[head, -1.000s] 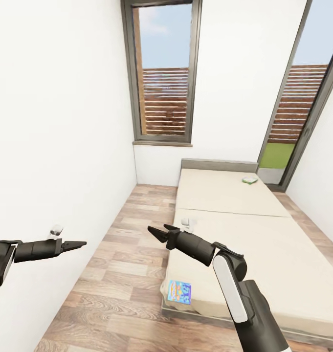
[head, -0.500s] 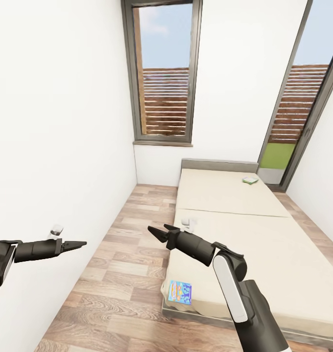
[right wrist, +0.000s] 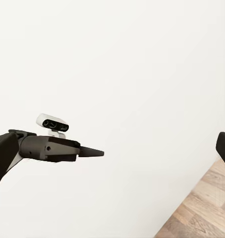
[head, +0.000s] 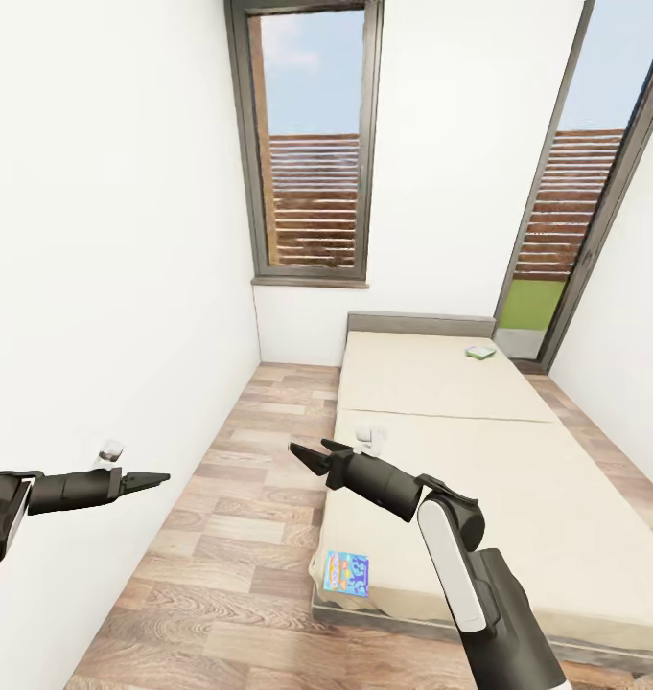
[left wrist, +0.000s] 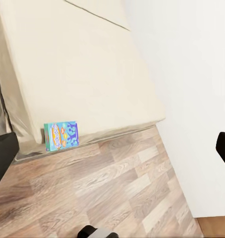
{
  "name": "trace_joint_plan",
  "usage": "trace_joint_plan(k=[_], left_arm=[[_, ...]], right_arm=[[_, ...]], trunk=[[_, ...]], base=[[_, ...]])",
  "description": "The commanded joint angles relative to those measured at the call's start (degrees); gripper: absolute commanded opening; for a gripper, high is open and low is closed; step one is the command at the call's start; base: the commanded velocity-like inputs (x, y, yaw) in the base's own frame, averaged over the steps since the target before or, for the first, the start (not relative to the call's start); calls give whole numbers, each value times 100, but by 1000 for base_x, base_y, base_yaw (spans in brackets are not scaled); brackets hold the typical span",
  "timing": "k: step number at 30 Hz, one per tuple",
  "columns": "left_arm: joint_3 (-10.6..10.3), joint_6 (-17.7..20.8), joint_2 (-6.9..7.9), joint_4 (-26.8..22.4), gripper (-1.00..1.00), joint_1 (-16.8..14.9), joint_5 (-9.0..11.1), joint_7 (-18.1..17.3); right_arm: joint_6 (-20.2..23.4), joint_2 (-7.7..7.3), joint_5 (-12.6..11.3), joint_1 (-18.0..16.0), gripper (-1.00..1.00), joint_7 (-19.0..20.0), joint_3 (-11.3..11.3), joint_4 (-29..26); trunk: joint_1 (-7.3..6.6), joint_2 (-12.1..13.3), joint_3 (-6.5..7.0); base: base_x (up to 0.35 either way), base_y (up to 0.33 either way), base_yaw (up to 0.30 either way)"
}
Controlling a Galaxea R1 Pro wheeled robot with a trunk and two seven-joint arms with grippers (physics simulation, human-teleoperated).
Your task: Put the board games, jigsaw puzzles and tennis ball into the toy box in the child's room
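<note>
A blue board game [head: 350,572] lies at the near left corner of the beige bed [head: 479,479]. A green-white board game [head: 479,353] lies far off by the headboard. My right gripper [head: 307,455] hangs open over the floor beside the bed's left edge, holding nothing. My left gripper [head: 158,476] is open and empty close to the left wall. In the left wrist view the blue board game [left wrist: 61,136] sits at the edge of the bed [left wrist: 68,64]. The table, toy box, jigsaw puzzles and tennis ball are out of view.
A strip of wood-plank floor [head: 240,498] runs between the white left wall [head: 105,287] and the bed. A tall dark-framed window [head: 307,144] stands at the far end, and a second one [head: 575,211] at the right.
The whole head view has shifted, with the window and bed sliding left: the camera moved. Both arms keep the same pose.
</note>
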Motion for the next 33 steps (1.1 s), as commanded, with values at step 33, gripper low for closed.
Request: trace_joint_plan(k=[33], left_arm=[[29,60,-3,-6,100,-5,-60,-48]], right_arm=[[38,7,-19,-6,100,-21,-5,1]], trunk=[[3,-10,43]], base=[[7,55,-111]])
